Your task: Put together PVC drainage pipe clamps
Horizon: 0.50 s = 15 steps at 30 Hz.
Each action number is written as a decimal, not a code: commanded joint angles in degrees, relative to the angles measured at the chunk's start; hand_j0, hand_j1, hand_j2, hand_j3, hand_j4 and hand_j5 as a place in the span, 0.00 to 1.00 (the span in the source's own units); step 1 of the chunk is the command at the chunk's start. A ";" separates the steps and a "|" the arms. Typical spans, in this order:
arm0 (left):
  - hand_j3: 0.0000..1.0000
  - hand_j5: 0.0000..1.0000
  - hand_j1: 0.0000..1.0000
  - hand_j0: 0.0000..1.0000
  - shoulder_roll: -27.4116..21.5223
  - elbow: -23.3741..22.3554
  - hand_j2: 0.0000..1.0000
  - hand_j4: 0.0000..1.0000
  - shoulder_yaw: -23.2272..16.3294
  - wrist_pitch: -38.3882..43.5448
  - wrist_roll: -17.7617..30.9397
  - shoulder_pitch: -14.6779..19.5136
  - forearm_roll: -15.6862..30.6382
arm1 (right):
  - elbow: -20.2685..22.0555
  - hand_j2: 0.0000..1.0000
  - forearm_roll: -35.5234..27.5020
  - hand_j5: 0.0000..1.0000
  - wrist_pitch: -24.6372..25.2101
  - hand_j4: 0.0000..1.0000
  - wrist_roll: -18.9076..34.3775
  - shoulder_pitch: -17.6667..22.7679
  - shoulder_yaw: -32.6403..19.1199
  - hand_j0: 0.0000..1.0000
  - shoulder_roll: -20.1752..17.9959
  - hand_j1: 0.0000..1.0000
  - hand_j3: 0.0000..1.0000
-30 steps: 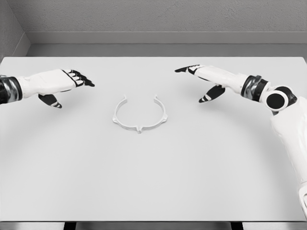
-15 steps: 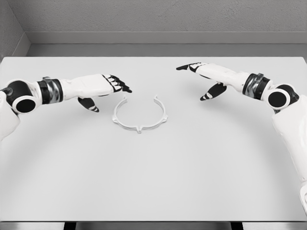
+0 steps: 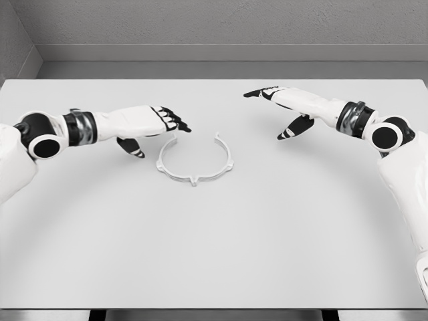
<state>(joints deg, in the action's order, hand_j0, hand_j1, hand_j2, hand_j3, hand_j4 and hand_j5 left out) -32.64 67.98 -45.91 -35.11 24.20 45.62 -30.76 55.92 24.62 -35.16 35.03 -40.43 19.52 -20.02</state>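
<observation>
Since the earlier frames the left hand (image 3: 150,120) has swung in from the far left and now hovers just beside the left tip of the thin white plastic C-shaped clamp half (image 3: 194,164), fingers spread and holding nothing. That clamp half lies flat near the middle of the plain white table (image 3: 214,254), its opening facing the far side. To the right, well apart, the right hand (image 3: 284,107) hangs with fingers relaxed and apart. Assembly looks barely begun: nothing is grasped, and no mating part shows.
</observation>
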 commanded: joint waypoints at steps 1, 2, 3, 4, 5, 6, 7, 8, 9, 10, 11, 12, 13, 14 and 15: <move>1.00 1.00 1.00 1.00 0.56 -0.22 1.00 1.00 0.03 0.11 -0.03 0.00 -1.23 | -0.02 1.00 -0.45 1.00 0.16 1.00 -0.03 0.00 -0.09 1.00 -0.02 1.00 1.00; 1.00 1.00 1.00 1.00 0.82 -0.39 1.00 1.00 0.03 0.11 -0.12 0.00 -1.23 | -0.02 1.00 -0.45 1.00 0.16 1.00 -0.03 0.00 -0.09 1.00 -0.02 1.00 1.00; 1.00 1.00 1.00 1.00 0.91 -0.48 1.00 1.00 0.03 0.11 -0.03 0.00 -1.32 | -0.02 1.00 -0.45 1.00 0.16 1.00 -0.03 0.00 -0.09 1.00 0.06 1.00 1.00; 1.00 1.00 1.00 1.00 0.99 -0.57 1.00 1.00 0.03 0.11 -0.03 0.09 -1.49 | -0.02 1.00 -0.45 1.00 0.16 1.00 -0.03 -0.09 -0.09 1.00 0.06 1.00 1.00; 1.00 1.00 1.00 1.00 0.99 -1.27 1.00 1.00 0.03 0.11 -0.03 0.35 -2.02 | -0.02 1.00 -0.45 1.00 0.16 1.00 -0.03 0.00 -0.09 1.00 0.06 1.00 1.00; 1.00 1.00 1.00 1.00 1.08 -2.32 1.00 1.00 0.03 0.11 -0.03 0.62 -2.11 | -0.11 1.00 -0.45 1.00 0.16 1.00 -0.03 0.00 -0.09 1.00 0.06 1.00 1.00; 1.00 1.00 1.00 1.00 1.43 -2.50 1.00 1.00 0.03 0.11 -0.12 0.62 -2.11 | -0.11 1.00 -0.45 1.00 0.16 1.00 -0.03 -0.09 -0.09 1.00 0.06 1.00 1.00; 1.00 1.00 1.00 1.00 1.43 -2.50 1.00 1.00 0.12 0.11 -0.03 0.70 -2.11 | -0.19 1.00 -0.45 1.00 0.16 1.00 -0.03 -0.09 -0.09 1.00 0.06 1.00 1.00; 1.00 1.00 1.00 1.00 1.52 -2.50 1.00 1.00 0.03 0.11 -0.03 0.88 -2.11 | -0.19 1.00 -0.45 1.00 0.16 1.00 -0.03 -0.09 -0.09 1.00 0.15 1.00 1.00; 1.00 1.00 1.00 1.00 1.87 -2.50 1.00 1.00 0.03 0.11 -0.03 0.88 -2.20 | -0.19 1.00 -0.45 1.00 0.16 1.00 -0.03 -0.09 -0.09 1.00 0.15 1.00 1.00; 1.00 1.00 1.00 1.00 2.40 -2.50 1.00 1.00 0.03 0.11 -0.12 0.88 -2.81 | -0.19 1.00 -0.45 1.00 0.16 1.00 -0.03 0.00 -0.09 1.00 0.15 1.00 1.00; 1.00 1.00 1.00 1.00 3.02 -2.59 1.00 1.00 0.03 0.11 -0.12 0.88 -3.25 | -0.19 1.00 -0.45 1.00 0.16 1.00 -0.03 0.00 0.00 1.00 0.15 1.00 1.00; 1.00 1.00 1.00 1.00 3.28 -2.59 1.00 1.00 0.03 0.11 -0.12 0.79 -3.34 | -0.19 1.00 -0.36 1.00 0.16 1.00 -0.03 0.00 0.08 1.00 0.24 1.00 1.00; 1.00 1.00 1.00 1.00 3.28 -2.59 1.00 1.00 0.03 0.11 -0.12 0.79 -3.34 | -0.19 1.00 -0.27 1.00 0.16 1.00 -0.03 0.00 0.17 1.00 0.24 1.00 1.00; 1.00 1.00 1.00 1.00 3.37 -2.59 1.00 1.00 -0.06 0.11 -0.12 0.79 -3.34 | -0.19 1.00 -0.27 1.00 0.16 1.00 -0.03 0.00 0.17 1.00 0.24 1.00 1.00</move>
<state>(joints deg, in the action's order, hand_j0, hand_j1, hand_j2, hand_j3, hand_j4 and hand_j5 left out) -29.69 65.47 -45.96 -35.11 24.13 46.41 -34.15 55.70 24.70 -35.16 35.03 -40.43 19.66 -19.79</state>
